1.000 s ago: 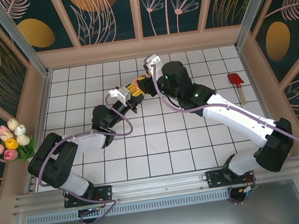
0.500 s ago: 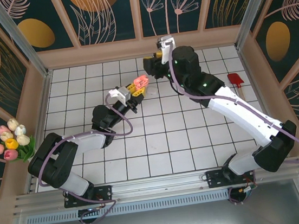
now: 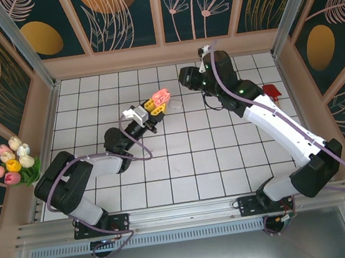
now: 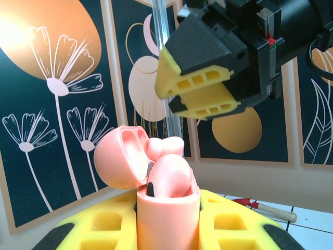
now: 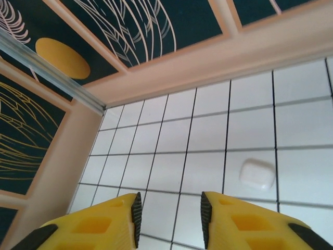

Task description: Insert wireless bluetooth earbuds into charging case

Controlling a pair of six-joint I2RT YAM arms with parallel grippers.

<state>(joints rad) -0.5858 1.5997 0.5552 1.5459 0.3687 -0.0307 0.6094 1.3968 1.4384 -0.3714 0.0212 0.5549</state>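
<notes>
Left gripper [image 4: 167,229] clenches the pink case [image 4: 167,208], long axis along its fingers, mouth pointing outward; right gripper [image 5: 169,211] hangs with jaws parted.

The left arm [image 3: 95,165] and right arm [image 3: 280,126] have white shells with black joints, and lilac cables [image 3: 139,147] loop along them. The left pincer [image 3: 156,104] and right pincer [image 5: 169,211] have yellow fingers [image 5: 244,223] with square hollows.

From my feed, the worktop [image 3: 184,171] is white tile with dark grid lines. A bunch of tulips [image 3: 13,162], pink, white and yellow, sits at the left wall. A red spatula [image 3: 270,89] lies near the right wall, partly hidden. Dark floral panels [image 3: 121,16] line the back and sides.
</notes>
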